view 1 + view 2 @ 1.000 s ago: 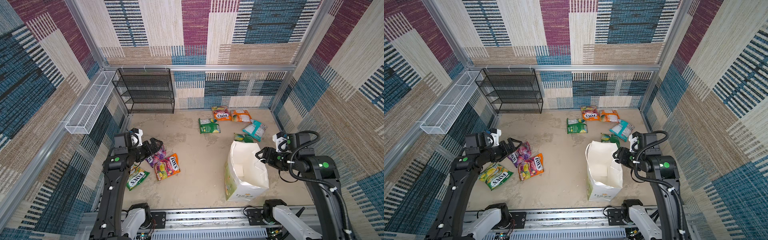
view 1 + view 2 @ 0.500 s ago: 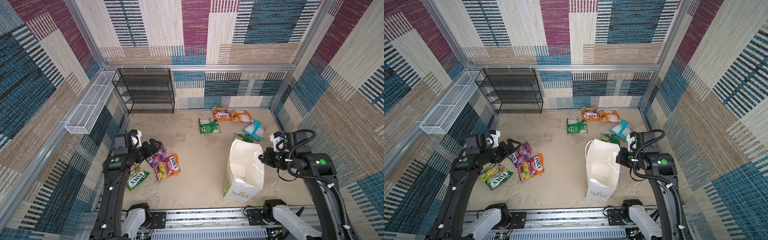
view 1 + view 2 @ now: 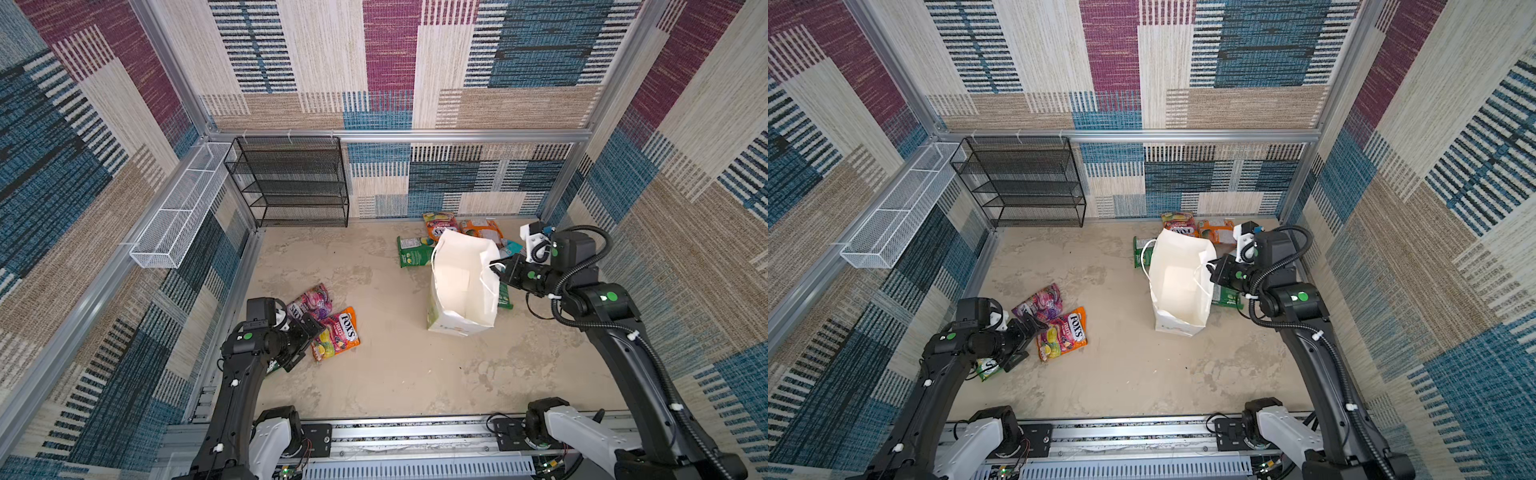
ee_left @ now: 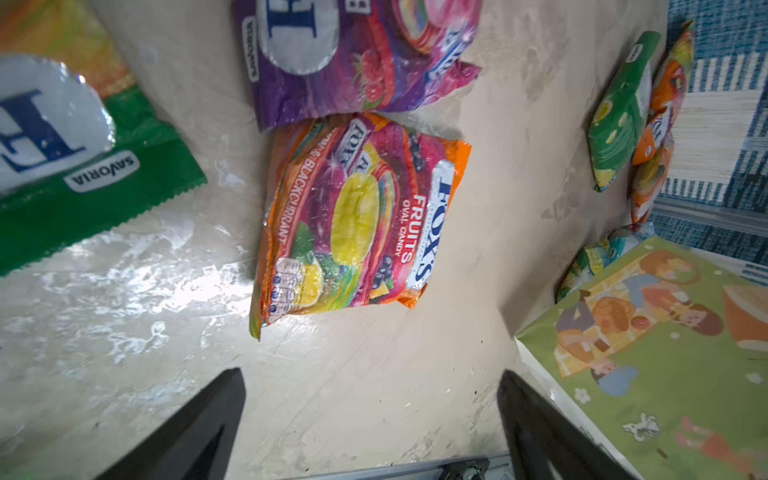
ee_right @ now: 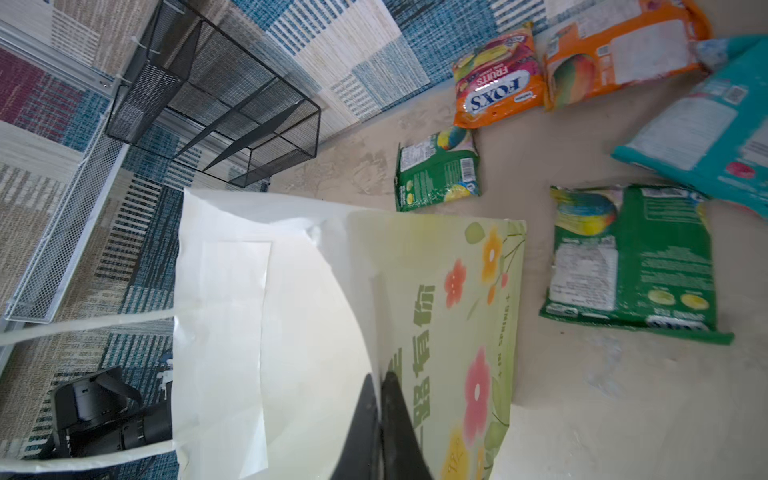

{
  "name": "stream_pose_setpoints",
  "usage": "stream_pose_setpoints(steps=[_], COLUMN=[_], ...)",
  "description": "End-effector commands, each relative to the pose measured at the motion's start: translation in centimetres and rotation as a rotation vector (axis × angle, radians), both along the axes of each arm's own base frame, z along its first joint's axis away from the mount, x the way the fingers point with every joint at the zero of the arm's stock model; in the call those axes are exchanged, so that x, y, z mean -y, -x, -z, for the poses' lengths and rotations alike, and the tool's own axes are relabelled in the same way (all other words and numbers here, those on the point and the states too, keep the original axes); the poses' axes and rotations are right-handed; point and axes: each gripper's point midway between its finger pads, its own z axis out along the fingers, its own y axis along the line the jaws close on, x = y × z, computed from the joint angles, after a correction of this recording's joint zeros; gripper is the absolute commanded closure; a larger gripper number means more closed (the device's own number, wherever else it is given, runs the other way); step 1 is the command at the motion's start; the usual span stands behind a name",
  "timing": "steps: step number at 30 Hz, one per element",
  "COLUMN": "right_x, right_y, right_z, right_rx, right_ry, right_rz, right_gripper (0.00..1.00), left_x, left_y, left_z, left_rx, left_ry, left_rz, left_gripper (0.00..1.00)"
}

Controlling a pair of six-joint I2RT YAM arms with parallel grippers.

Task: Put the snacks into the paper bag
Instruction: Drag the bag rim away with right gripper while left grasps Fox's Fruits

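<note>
Packet (image 3: 505,300) half-hidden behind paper bag (image 3: 459,266), right claw (image 3: 497,268)

Both top views look steeply down from high overhead and far off, taking in the whole floor (image 3: 395,374) at once. The left wrist camera sits behind the left gripper (image 4: 370,372), low and close to the floor, facing out between its wide-spread fingers. An orange packet (image 4: 353,224) lies just ahead of the fingertips, and the paper bag (image 4: 644,365) stands off to one side. The right wrist camera looks along the right gripper (image 5: 378,376), which pinches that bag's wall, so the bag fills the near view. The black rack (image 5: 232,104) stands far beyond the fingertips. Both top views share all of these.
</note>
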Motion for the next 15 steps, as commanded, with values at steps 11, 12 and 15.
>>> stream_pose_setpoints(steps=[11,12,15], right_x=[-6.4,-6.6,-7.1], right_y=[-3.1,-3.2,-3.2], right_z=[1.1,1.2,1.4], right_rx=[0.030,0.028,0.022], right_ry=[0.002,0.002,0.002], right_rz=[-0.148,-0.153,-0.169], right_gripper=[1.00,1.00,1.00], left_x=[0.7,0.8,0.9], left_y=[-2.3,-2.4,-2.4], left_z=[5.2,5.5,6.3], left_rx=[-0.015,-0.014,-0.032], left_ry=[0.048,0.051,0.038], left_rz=[-0.019,-0.012,-0.004], left_gripper=[0.13,0.14,0.17])
